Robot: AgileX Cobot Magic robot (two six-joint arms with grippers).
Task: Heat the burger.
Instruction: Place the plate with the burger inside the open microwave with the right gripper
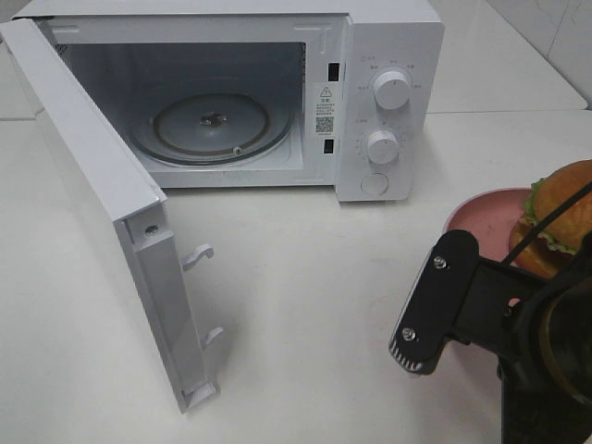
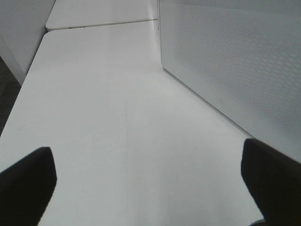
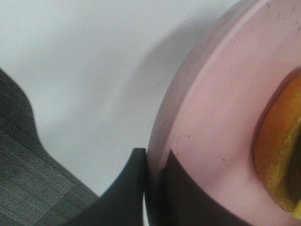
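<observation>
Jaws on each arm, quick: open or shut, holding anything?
Left jaws: open, empty.
Right jaws: shut on the rim of the pink plate.

A robot test bench dressed up as a kitchen corner, more lab than home. A white countertop microwave [image 1: 388, 37] with two dials [image 1: 392, 90] stands with its door [image 1: 92, 185] open on a glass turntable [image 1: 211, 125], but it sits on a plain white table [image 1: 305, 277] pushed up against a second table [image 2: 94, 12], not on a fitted worktop. Below the table edge the floor is grey carpet tile [image 3: 23, 188], office-style. A black robot arm [image 1: 546, 361] reaches over the tabletop beside a pink plate [image 1: 486, 217] carrying a burger [image 1: 560, 199]. The far corner looks like pale wall tile [image 1: 564, 28]
</observation>
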